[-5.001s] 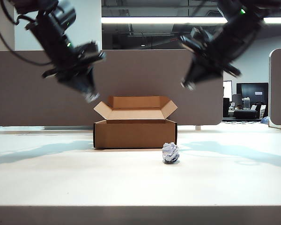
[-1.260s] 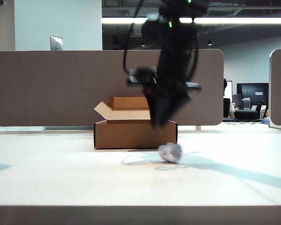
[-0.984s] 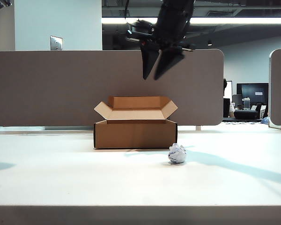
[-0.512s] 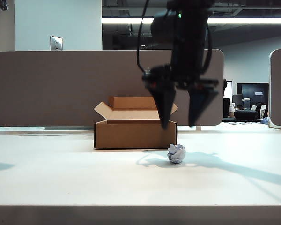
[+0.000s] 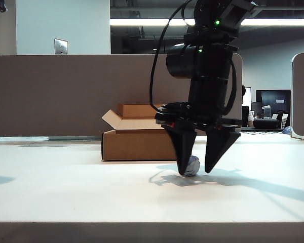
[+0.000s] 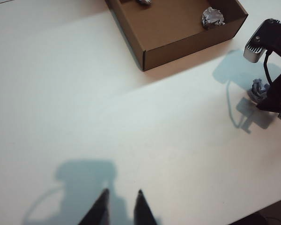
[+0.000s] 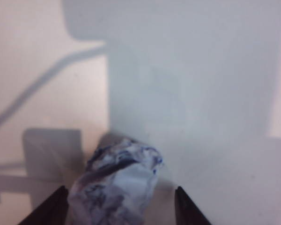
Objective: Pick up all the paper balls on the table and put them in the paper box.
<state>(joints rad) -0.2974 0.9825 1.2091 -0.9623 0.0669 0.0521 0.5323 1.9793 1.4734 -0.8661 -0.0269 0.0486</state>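
One crumpled white paper ball (image 5: 193, 165) with blue and black marks lies on the table (image 5: 66, 192) in front of the paper box's (image 5: 137, 144) right corner. My right gripper (image 5: 196, 172) is down at the table, open, with a finger on each side of the ball. In the right wrist view the paper ball (image 7: 117, 183) sits between the fingers of the right gripper (image 7: 120, 191), close against one and apart from the other. The left wrist view shows two paper balls (image 6: 213, 17) (image 6: 144, 2) inside the paper box (image 6: 178, 37). My left gripper (image 6: 122, 193) hovers over bare table, slightly open and empty.
A grey-brown partition panel (image 5: 50, 93) stands behind the box. The box's flaps (image 5: 111, 119) stick up and outward. In the left wrist view the right arm (image 6: 274, 70) stands beside the loose ball (image 6: 258, 87). The table's front edge (image 5: 152, 223) is near the camera.
The right gripper dropped down to the table, and its open fingers now straddle the ball. The ball shifted slightly to the right. The left gripper moved up and aside.
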